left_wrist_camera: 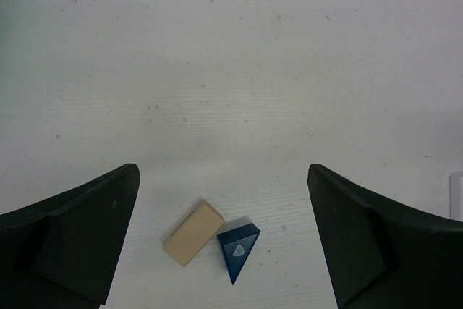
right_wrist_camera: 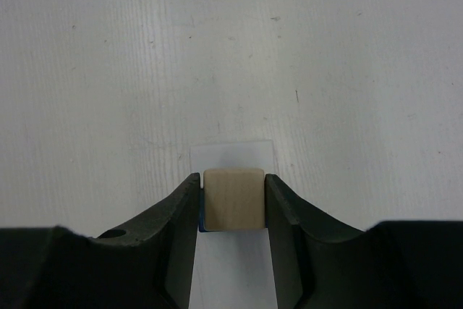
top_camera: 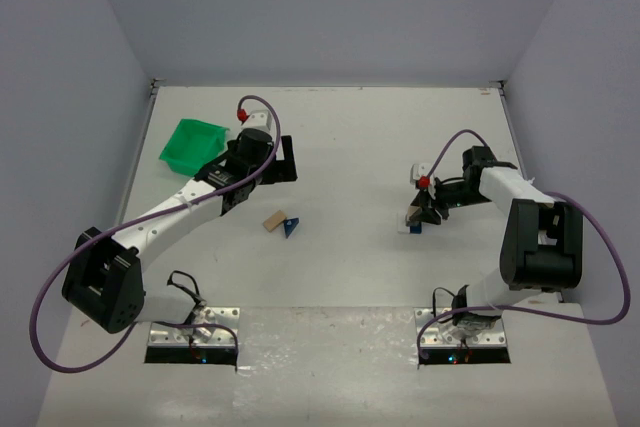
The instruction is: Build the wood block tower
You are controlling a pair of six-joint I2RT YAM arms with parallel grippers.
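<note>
A tan rectangular block (left_wrist_camera: 193, 233) and a blue triangular wedge (left_wrist_camera: 238, 247) lie touching on the white table; in the top view they are the tan block (top_camera: 271, 221) and the wedge (top_camera: 290, 226) near the middle. My left gripper (left_wrist_camera: 223, 171) is open and empty, above them and just behind them (top_camera: 284, 161). My right gripper (right_wrist_camera: 232, 177) is shut on a tan cube (right_wrist_camera: 233, 199). A sliver of a blue block (right_wrist_camera: 200, 216) shows under the cube. Both are over a small white card (right_wrist_camera: 231, 151). The top view shows this gripper (top_camera: 419, 215) low at the right. No dark grey block is in view.
A green plastic bin (top_camera: 192, 143) stands at the back left, beside the left arm's wrist. Grey walls close the table at the back and both sides. The arm bases (top_camera: 192, 332) sit at the near edge.
</note>
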